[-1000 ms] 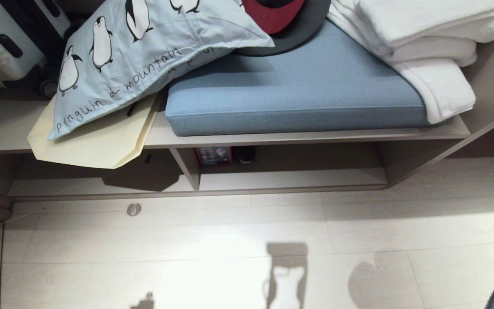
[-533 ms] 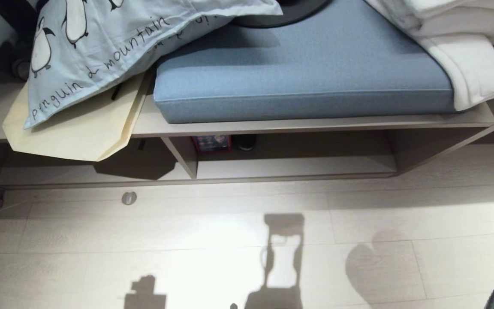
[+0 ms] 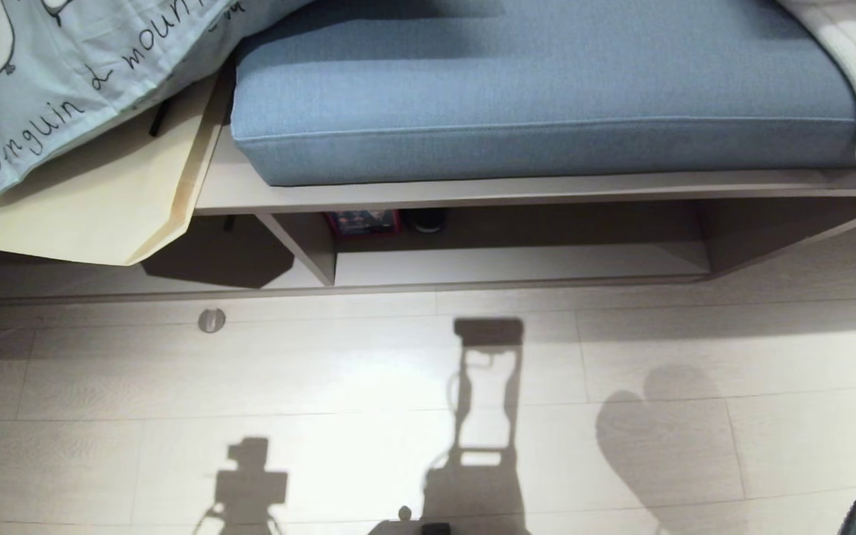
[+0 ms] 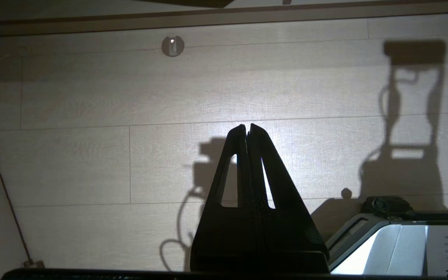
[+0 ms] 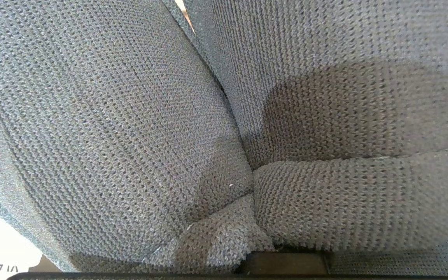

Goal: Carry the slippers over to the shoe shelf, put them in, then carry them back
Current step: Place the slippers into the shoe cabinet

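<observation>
Two slippers (image 5: 130,116) | pillowcase (image 3: 64,82) (reads "penguin") | right gripper clamped

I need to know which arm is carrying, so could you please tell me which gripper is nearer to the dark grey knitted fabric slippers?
Right. The dark grey knitted fabric slippers fill the right wrist view, pressed against the right gripper. The left gripper, shut, hangs over bare floor, no slipper near.

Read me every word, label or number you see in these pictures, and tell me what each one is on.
"penguin & moun", cut off by the frame: handwritten black script on the pale blue penguin-print pillowcase.
Small red printed box in the light wood shoe shelf: print too small to read.
White label on the robot's grey base: upside down, fine print unreadable.
White label on the base beside the dark grey knit slippers: upside down, letters partly cut off, reads "VIA - 2".
</observation>
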Controlling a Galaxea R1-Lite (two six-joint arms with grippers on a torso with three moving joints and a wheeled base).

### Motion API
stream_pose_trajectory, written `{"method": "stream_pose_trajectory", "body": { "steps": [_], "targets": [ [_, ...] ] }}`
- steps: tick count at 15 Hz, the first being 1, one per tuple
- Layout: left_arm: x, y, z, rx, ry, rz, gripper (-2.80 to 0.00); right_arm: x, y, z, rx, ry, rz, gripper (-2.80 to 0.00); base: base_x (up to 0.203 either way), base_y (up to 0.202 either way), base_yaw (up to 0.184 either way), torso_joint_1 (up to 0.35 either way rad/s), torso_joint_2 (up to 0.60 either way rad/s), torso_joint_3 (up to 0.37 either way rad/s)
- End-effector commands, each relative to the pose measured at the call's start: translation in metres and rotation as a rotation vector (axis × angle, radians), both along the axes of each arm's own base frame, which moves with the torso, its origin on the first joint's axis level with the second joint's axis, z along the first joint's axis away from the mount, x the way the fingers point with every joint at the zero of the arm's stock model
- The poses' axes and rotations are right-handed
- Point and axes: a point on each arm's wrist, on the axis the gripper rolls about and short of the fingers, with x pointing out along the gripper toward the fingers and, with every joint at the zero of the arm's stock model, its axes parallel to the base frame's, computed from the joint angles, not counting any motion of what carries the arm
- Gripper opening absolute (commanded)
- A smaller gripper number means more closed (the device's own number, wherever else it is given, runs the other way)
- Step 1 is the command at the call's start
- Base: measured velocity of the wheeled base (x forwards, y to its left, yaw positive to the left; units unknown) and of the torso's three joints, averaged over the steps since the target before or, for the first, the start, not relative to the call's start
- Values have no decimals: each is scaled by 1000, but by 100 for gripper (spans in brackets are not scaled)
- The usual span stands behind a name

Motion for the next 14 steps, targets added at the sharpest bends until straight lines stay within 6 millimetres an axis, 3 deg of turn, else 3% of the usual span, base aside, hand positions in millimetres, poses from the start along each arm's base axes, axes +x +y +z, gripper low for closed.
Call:
{"method": "stream_pose_trajectory", "body": {
  "steps": [1, 14],
  "targets": [
    [0, 0, 0, 0, 1, 1, -280, 0, 0, 0, -1, 0, 1, -280, 0, 0, 0, 7, 2, -198],
    [0, 0, 0, 0, 1, 1, -280, 0, 0, 0, -1, 1, 1, -280, 0, 0, 0, 2, 3, -196]
  ]
}}
